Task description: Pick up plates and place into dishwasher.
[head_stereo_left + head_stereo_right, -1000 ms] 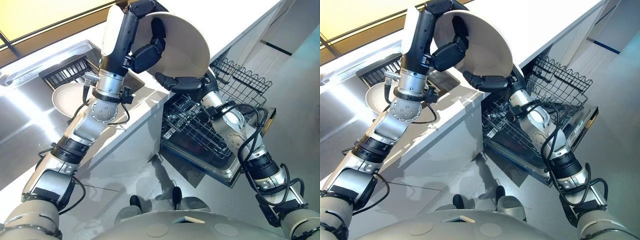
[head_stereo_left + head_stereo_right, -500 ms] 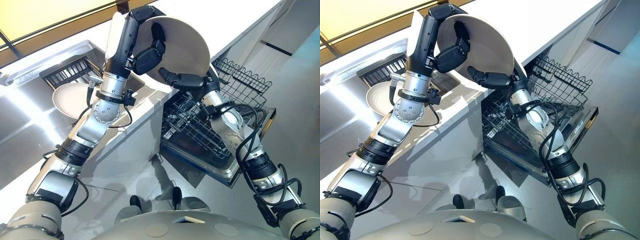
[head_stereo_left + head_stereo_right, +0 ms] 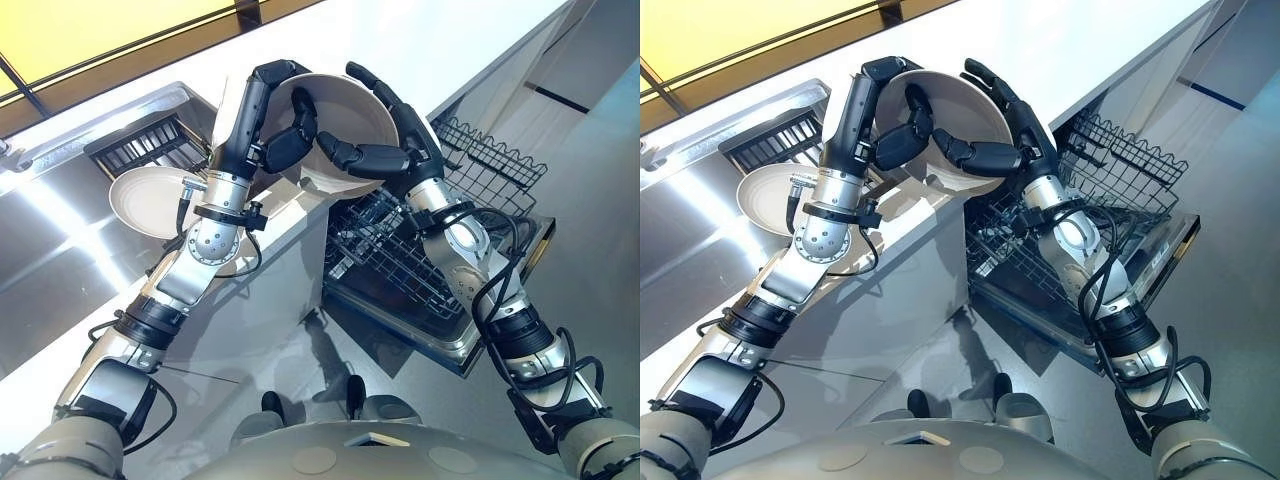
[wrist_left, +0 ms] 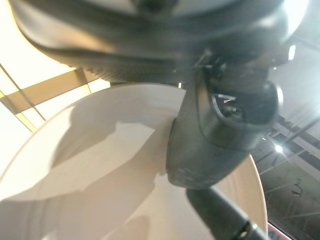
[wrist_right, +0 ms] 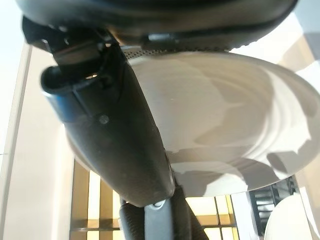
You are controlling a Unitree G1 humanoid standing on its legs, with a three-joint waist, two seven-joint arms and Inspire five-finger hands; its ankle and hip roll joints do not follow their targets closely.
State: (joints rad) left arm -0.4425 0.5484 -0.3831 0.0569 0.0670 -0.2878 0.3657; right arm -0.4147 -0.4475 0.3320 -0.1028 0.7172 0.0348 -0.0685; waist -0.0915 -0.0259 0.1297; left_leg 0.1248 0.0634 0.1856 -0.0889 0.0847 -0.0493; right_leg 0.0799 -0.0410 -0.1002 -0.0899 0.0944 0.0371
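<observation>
Plate [image 3: 340, 108], pale and deep-welled, is held in the air by the left hand above the front edge of the white desk [image 3: 450, 40], its hollow side facing you and tilted. You see the left hand [image 3: 256, 110] coming up along the plate's left side. Its fingers hook over the top rim, and its thumb lies curled inside the well, so this hand grips the plate. The right hand [image 3: 402, 140] takes the opposite side. Its fingers spread up behind the right rim while its thumb reaches across the inner face, not yet pinching the plate between them. The two thumbs lie near each other low in the well. In the left wrist view the thumb [image 4: 215, 140] presses on the plate's inner surface, and in the right wrist view you see the plate's pale ringed face just past the thumb.

A second plate [image 3: 150, 200] rests on the steel sink [image 3: 60, 210], to the left of the left forearm and just beside a dark slotted grate [image 3: 140, 145]. The dishwasher [image 3: 470, 340] stands open below and to the right of the held plate, with its lower wire rack [image 3: 390, 262] drawn out beneath the right forearm and an upper rack [image 3: 490, 155] further right.
</observation>
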